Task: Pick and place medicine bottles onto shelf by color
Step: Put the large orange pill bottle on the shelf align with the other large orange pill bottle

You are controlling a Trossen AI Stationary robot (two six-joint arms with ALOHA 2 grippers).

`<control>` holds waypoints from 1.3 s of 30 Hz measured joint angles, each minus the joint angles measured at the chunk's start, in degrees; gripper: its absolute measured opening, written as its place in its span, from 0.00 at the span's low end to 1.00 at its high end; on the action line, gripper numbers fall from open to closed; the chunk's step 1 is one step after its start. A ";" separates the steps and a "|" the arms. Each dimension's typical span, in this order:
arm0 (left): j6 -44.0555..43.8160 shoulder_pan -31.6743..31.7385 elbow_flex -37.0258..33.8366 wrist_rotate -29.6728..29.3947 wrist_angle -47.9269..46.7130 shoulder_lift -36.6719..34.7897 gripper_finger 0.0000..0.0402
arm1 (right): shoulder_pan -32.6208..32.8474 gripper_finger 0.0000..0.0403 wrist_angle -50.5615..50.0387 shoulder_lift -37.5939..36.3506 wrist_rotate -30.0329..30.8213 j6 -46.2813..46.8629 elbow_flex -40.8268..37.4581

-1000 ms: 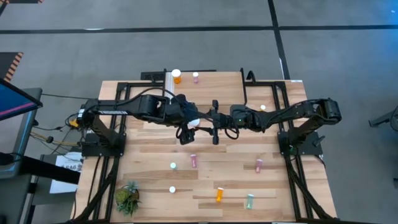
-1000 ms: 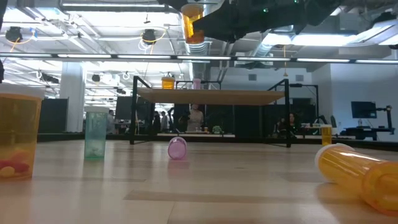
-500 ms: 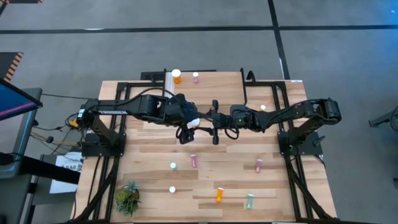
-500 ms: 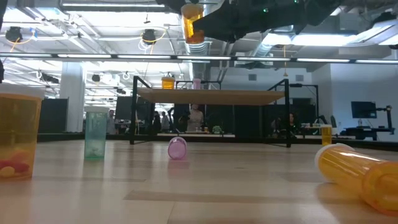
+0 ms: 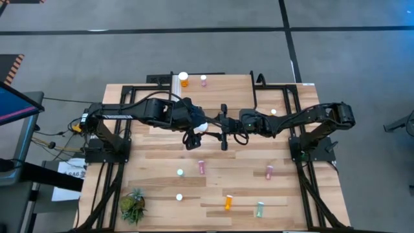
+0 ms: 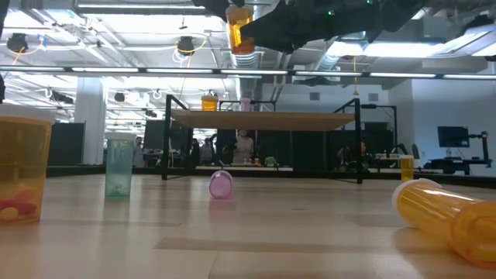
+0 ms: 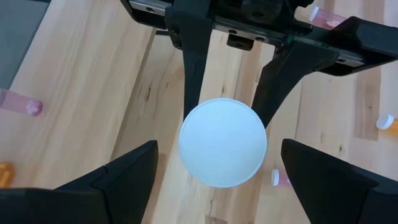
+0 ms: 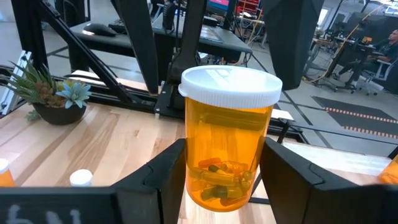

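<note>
Nothing moved, right hand (image 8: 217,180) still gripping orange bottle (image 8: 229,146)

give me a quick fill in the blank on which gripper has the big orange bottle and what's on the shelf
The large orange bottle is clamped in the ____ gripper.
The left gripper hangs over its white cap with fingers ____.
The held bottle stands ____, cap on top.
On the shelf stand one orange bottle and one ____ bottle.

Missing words: right; open; upright; pink

10 medicine bottles (image 5: 228,202), 1 shelf (image 5: 233,83), 1 plant (image 5: 132,206) (potted), 2 arms (image 5: 149,110).
</note>
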 joint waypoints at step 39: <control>1.14 -0.04 -0.02 -0.46 -0.18 0.00 0.51 | 0.59 0.56 -0.45 -0.01 0.00 -0.42 0.05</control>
